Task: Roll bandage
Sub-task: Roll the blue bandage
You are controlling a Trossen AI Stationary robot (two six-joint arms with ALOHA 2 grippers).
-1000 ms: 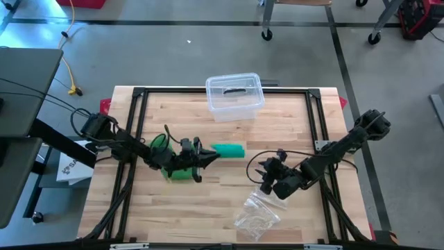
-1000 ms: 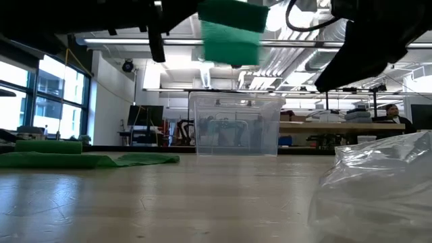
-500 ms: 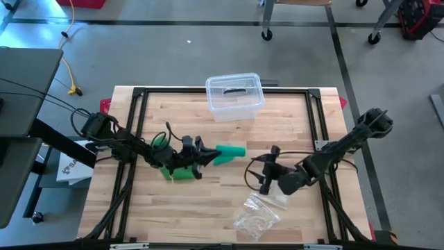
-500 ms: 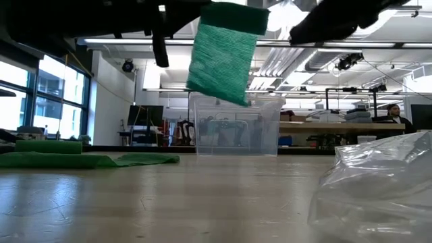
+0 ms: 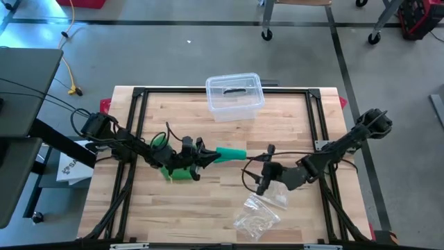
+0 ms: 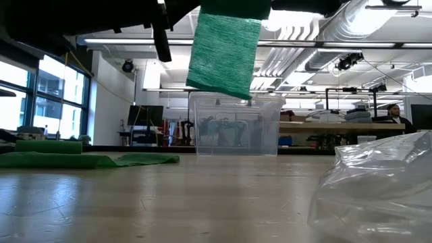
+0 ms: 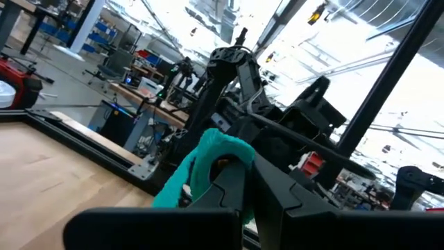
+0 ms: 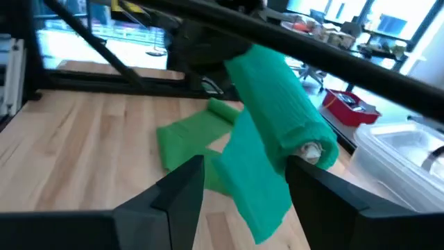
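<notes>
A green bandage roll [image 5: 230,152] hangs above the table's middle, with my left gripper [image 5: 207,157] shut on it. A loose flap [image 6: 223,50] of the bandage hangs from the roll, clear of the table. More green bandage [image 5: 177,171] lies in a flat heap on the table under the left arm. My right gripper [image 8: 246,167] stands open and level just right of the roll, pointing at the roll's free end [image 8: 309,149]. It touches nothing. My left gripper pinches the roll's left end [image 7: 208,156] between its two fingers. The fingers come nearly level from the table's left and lie along the roll. The roll is lifted clear, sticking out toward the right, with its flap hanging slack below.
A clear plastic box [image 5: 234,95] stands at the table's far edge. A crumpled clear bag [image 5: 258,214] lies near the front edge, below the right arm. Black frame rails [image 5: 139,111] run along the table's sides.
My right gripper has risen from above the clear bag and turned from pointing down to level, facing the roll. My left gripper has rolled its wrist a little. The roll has turned with it, and the flap now hangs longer and slanted.
</notes>
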